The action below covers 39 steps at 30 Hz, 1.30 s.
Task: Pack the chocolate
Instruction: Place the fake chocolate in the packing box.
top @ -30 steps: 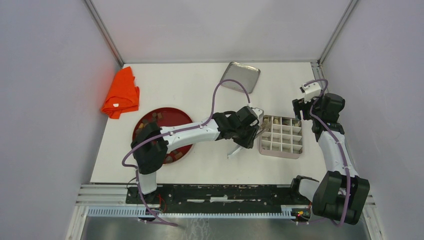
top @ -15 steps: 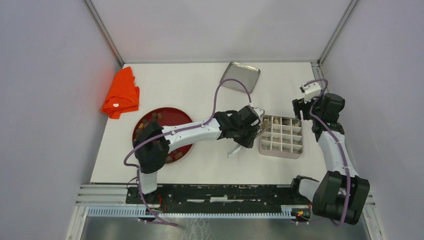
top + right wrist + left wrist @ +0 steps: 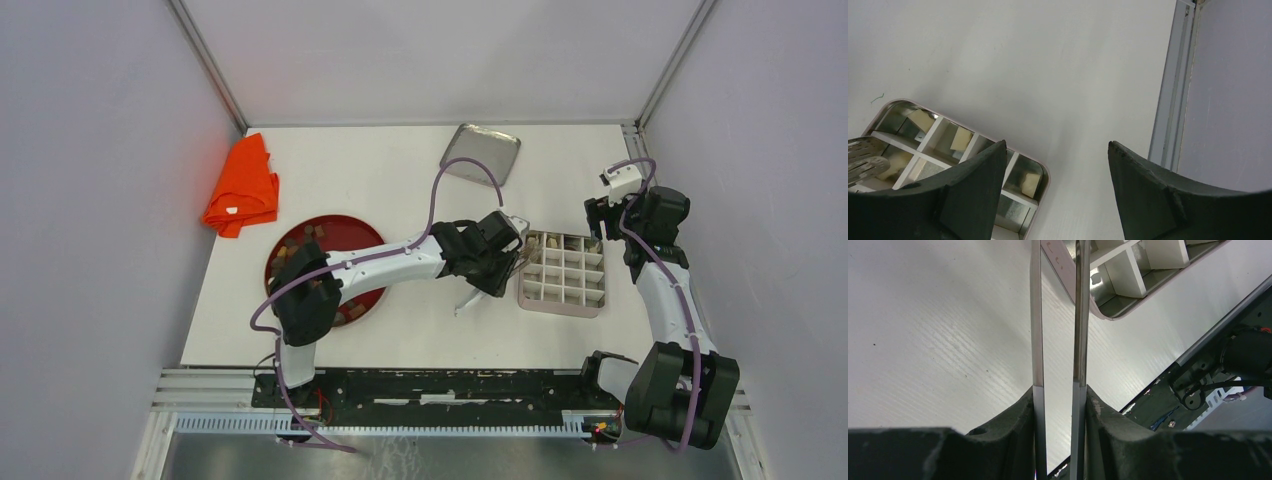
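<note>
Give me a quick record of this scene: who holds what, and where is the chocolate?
Left gripper: shut on metal tongs, tips at the divided box
Right gripper: open, empty, near the box's far right corner
Chocolate: some pieces in box compartments, more on the red plate
Elsewhere: orange cloth, metal lid

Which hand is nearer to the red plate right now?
Left. The left hand, gripping tongs, is between the red plate and the divided tin; the right hand hovers open at the tin's far right corner.
</note>
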Each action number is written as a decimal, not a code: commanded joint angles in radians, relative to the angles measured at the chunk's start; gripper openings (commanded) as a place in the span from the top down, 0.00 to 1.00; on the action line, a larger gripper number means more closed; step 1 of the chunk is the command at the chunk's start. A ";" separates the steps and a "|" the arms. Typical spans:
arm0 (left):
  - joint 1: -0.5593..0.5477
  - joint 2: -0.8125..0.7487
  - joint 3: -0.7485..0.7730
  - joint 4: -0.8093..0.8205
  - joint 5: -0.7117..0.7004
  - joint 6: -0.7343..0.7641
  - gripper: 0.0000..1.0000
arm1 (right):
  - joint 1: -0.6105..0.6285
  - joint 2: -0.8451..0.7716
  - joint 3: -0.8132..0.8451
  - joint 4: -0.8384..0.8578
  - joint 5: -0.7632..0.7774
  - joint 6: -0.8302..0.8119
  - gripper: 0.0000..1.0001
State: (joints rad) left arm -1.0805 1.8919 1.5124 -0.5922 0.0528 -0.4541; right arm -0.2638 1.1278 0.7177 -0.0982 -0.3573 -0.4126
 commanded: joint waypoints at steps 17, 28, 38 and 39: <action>-0.007 -0.106 0.019 0.099 0.034 -0.017 0.76 | -0.001 0.000 0.030 0.020 -0.021 -0.003 0.20; 0.036 -0.276 -0.158 0.242 0.057 -0.110 0.92 | -0.002 -0.012 0.031 -0.010 -0.144 -0.049 0.20; 0.109 -0.466 -0.426 0.451 -0.042 -0.215 0.94 | 0.005 -0.022 0.007 -0.023 -0.475 -0.045 0.21; 0.110 -0.473 -0.438 0.462 -0.049 -0.217 0.94 | 0.007 -0.020 0.003 -0.016 -0.503 -0.031 0.21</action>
State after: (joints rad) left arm -0.9680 1.4960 1.1145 -0.2932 0.0696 -0.6060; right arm -0.2634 1.1267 0.7177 -0.1383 -0.6659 -0.4664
